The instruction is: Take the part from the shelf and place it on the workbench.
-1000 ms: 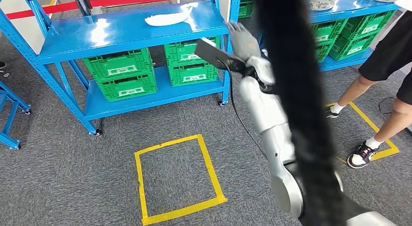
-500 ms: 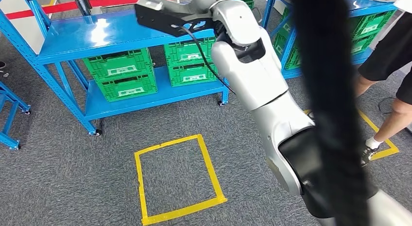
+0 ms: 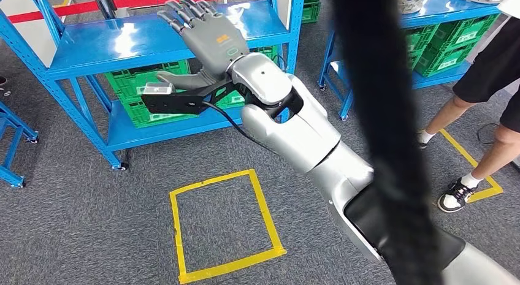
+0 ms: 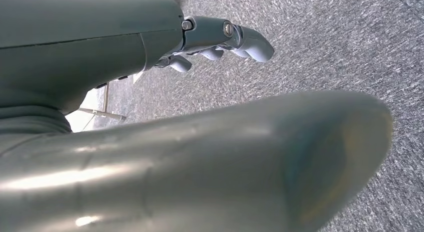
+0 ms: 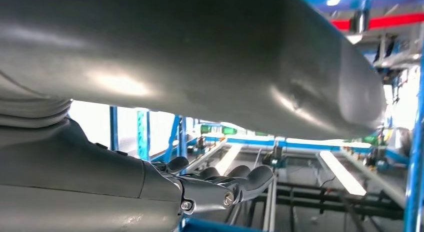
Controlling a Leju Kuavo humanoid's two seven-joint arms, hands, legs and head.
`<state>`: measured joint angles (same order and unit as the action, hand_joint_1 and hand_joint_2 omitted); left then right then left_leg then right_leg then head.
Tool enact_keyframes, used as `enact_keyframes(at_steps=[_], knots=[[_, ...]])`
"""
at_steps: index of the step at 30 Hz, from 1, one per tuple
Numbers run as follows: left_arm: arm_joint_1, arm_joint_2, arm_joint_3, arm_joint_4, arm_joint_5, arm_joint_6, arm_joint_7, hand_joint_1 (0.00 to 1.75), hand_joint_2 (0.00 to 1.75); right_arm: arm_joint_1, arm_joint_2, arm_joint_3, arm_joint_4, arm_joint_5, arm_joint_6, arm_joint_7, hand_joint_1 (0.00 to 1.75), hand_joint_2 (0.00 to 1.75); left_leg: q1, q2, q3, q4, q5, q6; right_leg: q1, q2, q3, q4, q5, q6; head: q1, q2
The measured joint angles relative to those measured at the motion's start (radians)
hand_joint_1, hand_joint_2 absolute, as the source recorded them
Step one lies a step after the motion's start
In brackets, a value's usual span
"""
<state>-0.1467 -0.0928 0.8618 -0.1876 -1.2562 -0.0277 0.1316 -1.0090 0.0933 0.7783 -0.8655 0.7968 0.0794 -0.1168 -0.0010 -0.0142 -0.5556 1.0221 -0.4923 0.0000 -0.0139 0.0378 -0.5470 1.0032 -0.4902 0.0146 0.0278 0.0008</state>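
My right hand point(image 3: 207, 31) is raised in front of the blue shelf's top board point(image 3: 110, 46). I see its back, with the fingers spread and nothing held. It covers the spot on the board where the white part lay, so I cannot pick the part out. In the right wrist view the right hand's fingers point(image 5: 235, 184) reach out over shelf rails, empty. My left hand point(image 4: 220, 40) hangs over grey carpet with its fingers loosely apart and nothing in them.
Green crates point(image 3: 153, 95) fill the shelf's lower levels. A second blue shelf point(image 3: 441, 15) stands at the right, with a person's legs point(image 3: 484, 89) beside it. A yellow taped square point(image 3: 224, 227) marks the carpet. A blurred black strap point(image 3: 380, 113) hangs close to the camera.
My right arm swung left across the shelf front, and its hand now stands in front of the top board. The white part, plain one second ago, is now behind the hand.
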Motion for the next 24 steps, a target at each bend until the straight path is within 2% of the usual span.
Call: enact_keyframes(at_steps=[3,4,5,7,8,9,10,11,12,13,14,16,19,20,21,23,24], knots=[[0.000,0.000,0.003,0.000,0.000,0.000,-0.006,0.00,0.00,0.005,-0.014,0.028,0.009,-0.019,-0.009,0.000,0.00,0.00,0.005,0.004,0.001,-0.008,0.004,0.011,0.002,-0.003,-0.004,0.002,-0.001,0.008,0.001,0.000],[0.000,-0.001,0.004,0.000,0.000,0.000,-0.007,0.00,0.00,0.005,-0.018,0.035,0.010,-0.023,-0.010,-0.001,0.00,0.00,0.008,0.007,0.004,-0.014,0.006,0.016,0.003,-0.008,-0.013,0.019,-0.010,0.011,0.002,0.000],[0.000,-0.001,0.006,0.001,0.000,0.000,-0.008,0.00,0.00,0.006,-0.022,0.041,0.011,-0.027,-0.010,-0.001,0.00,0.00,0.012,0.010,0.007,-0.019,0.008,0.021,0.003,-0.015,-0.034,0.059,-0.028,0.014,0.004,0.000],[0.000,-0.002,0.008,0.001,0.000,0.000,-0.009,0.00,0.00,0.015,-0.030,0.055,0.014,-0.034,-0.011,-0.002,0.00,0.00,0.012,0.017,0.007,-0.020,0.008,0.026,0.002,-0.024,-0.111,0.192,-0.079,0.018,0.006,0.000],[0.001,-0.002,0.008,0.001,0.000,0.000,-0.009,0.00,0.00,0.023,-0.034,0.062,0.016,-0.038,-0.011,-0.001,0.00,0.00,0.012,0.019,0.008,-0.020,0.006,0.026,0.000,-0.024,-0.151,0.256,-0.095,0.019,0.006,0.000],[0.001,-0.002,0.009,0.001,0.000,0.000,-0.009,0.00,0.00,0.033,-0.039,0.069,0.018,-0.040,-0.011,0.001,0.00,0.00,0.012,0.020,0.009,-0.019,0.004,0.025,-0.002,-0.025,-0.179,0.291,-0.093,0.020,0.006,0.000],[0.002,-0.002,0.010,0.002,0.000,0.000,-0.009,0.00,0.00,0.040,-0.043,0.074,0.020,-0.042,-0.011,0.003,0.00,0.00,0.013,0.020,0.011,-0.018,0.001,0.022,-0.003,-0.027,-0.187,0.285,-0.071,0.020,0.006,0.000],[0.002,-0.002,0.010,0.002,-0.001,0.000,-0.009,0.00,0.00,0.046,-0.046,0.078,0.021,-0.044,-0.011,0.006,0.00,0.00,0.013,0.020,0.015,-0.016,-0.004,0.018,-0.004,-0.029,-0.173,0.237,-0.031,0.018,0.006,0.000],[0.002,-0.003,0.011,0.003,-0.001,0.000,-0.009,0.00,0.00,0.049,-0.049,0.082,0.022,-0.045,-0.011,0.008,0.00,0.00,0.014,0.021,0.018,-0.012,-0.010,0.014,-0.004,-0.034,-0.147,0.164,0.012,0.016,0.006,0.000],[0.002,-0.003,0.013,0.003,-0.002,0.000,-0.009,0.00,0.00,0.050,-0.051,0.085,0.023,-0.046,-0.012,0.010,0.00,0.00,0.013,0.021,0.020,-0.008,-0.017,0.008,-0.002,-0.039,-0.120,0.097,0.042,0.013,0.006,0.000],[0.002,-0.003,0.014,0.004,-0.002,0.000,-0.009,0.00,0.00,0.052,-0.053,0.089,0.023,-0.048,-0.012,0.011,0.00,0.00,0.011,0.022,0.020,-0.005,-0.022,0.001,0.000,-0.042,-0.100,0.050,0.059,0.007,0.006,0.000],[0.002,-0.003,0.015,0.004,-0.002,0.000,-0.009,0.00,0.00,0.057,-0.058,0.096,0.024,-0.050,-0.014,0.013,0.00,0.00,0.010,0.024,0.021,-0.006,-0.027,-0.012,0.007,-0.041,-0.090,0.027,0.054,-0.006,0.006,0.000],[0.002,-0.003,0.016,0.005,-0.003,0.000,-0.009,0.00,0.00,0.061,-0.063,0.101,0.025,-0.050,-0.016,0.015,0.00,0.00,0.014,0.025,0.019,0.005,-0.039,-0.031,0.005,-0.036,-0.082,0.019,0.050,-0.028,0.004,0.000],[0.002,-0.003,0.016,0.005,-0.004,0.000,-0.009,0.00,0.00,0.061,-0.064,0.102,0.025,-0.050,-0.017,0.014,0.00,0.00,0.015,0.024,0.003,0.037,-0.054,-0.036,0.003,-0.035,-0.076,0.016,0.049,-0.034,0.003,0.000],[0.002,-0.003,0.016,0.006,-0.005,0.000,-0.009,0.00,0.00,0.062,-0.064,0.103,0.025,-0.050,-0.017,0.014,0.00,0.00,0.016,0.022,-0.028,0.093,-0.076,-0.040,0.002,-0.035,-0.071,0.014,0.046,-0.040,0.002,0.000],[0.003,-0.003,0.016,0.006,-0.006,0.000,-0.008,0.00,0.00,0.067,-0.064,0.106,0.025,-0.051,-0.017,0.014,0.00,0.00,0.016,0.020,-0.112,0.229,-0.117,-0.045,0.003,-0.033,-0.065,0.015,0.038,-0.046,0.002,0.000],[0.005,-0.003,0.016,0.006,-0.006,0.000,-0.008,0.00,0.00,0.070,-0.064,0.108,0.025,-0.051,-0.017,0.014,0.00,0.00,0.016,0.019,-0.145,0.272,-0.118,-0.045,0.004,-0.031,-0.061,0.015,0.034,-0.047,0.002,0.000]])
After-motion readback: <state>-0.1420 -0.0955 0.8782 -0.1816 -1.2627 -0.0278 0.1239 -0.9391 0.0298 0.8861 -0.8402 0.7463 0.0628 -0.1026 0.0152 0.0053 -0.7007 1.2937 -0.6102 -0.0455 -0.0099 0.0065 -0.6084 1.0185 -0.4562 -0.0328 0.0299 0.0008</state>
